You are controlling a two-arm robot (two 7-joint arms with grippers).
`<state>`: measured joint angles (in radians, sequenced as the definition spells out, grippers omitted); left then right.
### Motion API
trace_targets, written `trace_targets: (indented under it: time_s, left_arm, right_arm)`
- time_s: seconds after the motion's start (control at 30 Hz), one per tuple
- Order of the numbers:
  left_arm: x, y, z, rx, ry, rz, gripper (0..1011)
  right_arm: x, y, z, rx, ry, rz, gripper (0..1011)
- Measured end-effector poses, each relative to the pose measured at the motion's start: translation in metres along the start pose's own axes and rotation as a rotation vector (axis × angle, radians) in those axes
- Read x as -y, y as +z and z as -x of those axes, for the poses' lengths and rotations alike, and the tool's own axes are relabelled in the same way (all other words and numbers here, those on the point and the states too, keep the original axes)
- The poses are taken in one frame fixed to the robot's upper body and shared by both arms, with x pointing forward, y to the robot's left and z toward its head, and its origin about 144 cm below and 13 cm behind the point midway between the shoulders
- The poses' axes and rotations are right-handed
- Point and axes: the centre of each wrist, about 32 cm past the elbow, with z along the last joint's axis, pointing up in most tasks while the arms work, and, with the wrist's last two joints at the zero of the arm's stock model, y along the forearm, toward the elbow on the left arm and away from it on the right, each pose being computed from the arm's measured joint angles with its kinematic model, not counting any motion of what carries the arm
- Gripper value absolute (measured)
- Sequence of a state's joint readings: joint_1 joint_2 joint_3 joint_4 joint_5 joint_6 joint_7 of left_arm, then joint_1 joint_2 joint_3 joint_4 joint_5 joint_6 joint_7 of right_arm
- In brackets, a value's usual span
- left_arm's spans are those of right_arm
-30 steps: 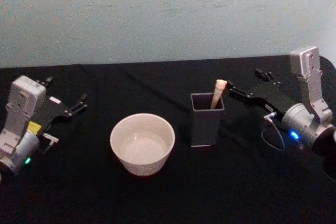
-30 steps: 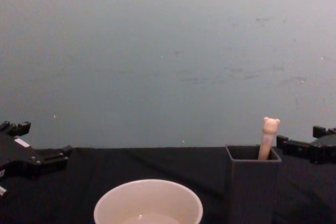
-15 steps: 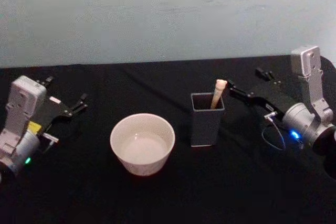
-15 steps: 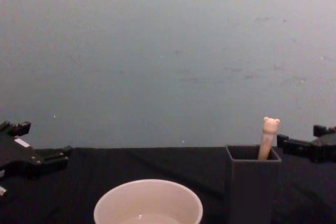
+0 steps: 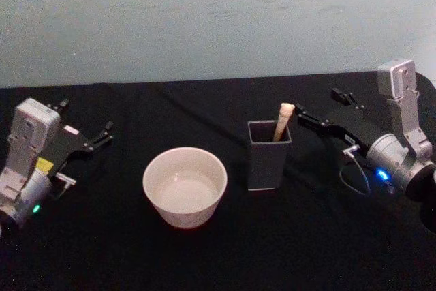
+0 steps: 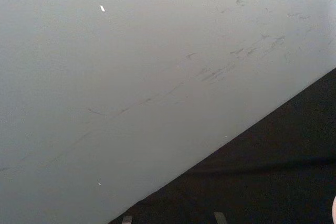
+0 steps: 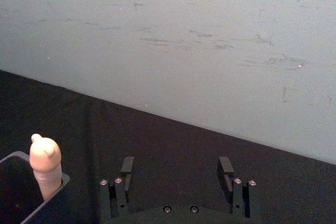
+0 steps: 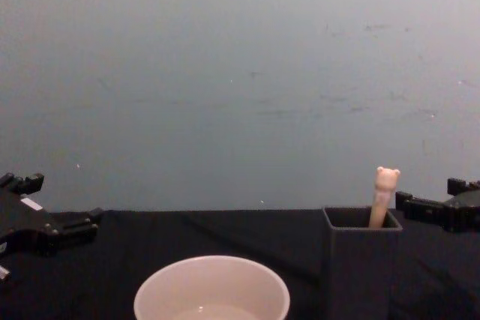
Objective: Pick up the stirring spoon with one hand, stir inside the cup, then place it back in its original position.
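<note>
The stirring spoon (image 5: 283, 120) stands in the dark grey square holder (image 5: 268, 158), its original position, with the beige bear-head handle (image 8: 385, 194) sticking out of the mouth and the bowl hidden inside. The cream-white cup (image 5: 184, 185) sits to the left of the holder (image 8: 360, 267). My right gripper (image 5: 319, 104) hovers open just right of the spoon handle, not touching it. In the right wrist view its fingers (image 7: 126, 170) stand wide apart, with the spoon top (image 7: 44, 162) off to one side. My left gripper (image 5: 85, 118) rests open at the far left, away from the cup (image 8: 211, 290).
A black cloth (image 5: 218, 257) covers the table, and a pale wall (image 5: 218, 18) rises behind it. The table's far edge runs close behind the holder and both grippers.
</note>
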<state>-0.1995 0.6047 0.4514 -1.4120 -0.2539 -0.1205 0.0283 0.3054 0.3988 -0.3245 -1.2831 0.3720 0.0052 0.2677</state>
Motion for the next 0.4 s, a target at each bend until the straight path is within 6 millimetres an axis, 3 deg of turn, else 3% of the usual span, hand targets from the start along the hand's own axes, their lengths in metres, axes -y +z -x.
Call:
trace_targets:
  time_s: [0.4]
  left_arm:
    - [0.0, 0.0, 0.0, 0.0, 0.0, 0.0, 1001]
  right_arm:
    - [0.0, 0.0, 0.0, 0.0, 0.0, 0.0, 1002]
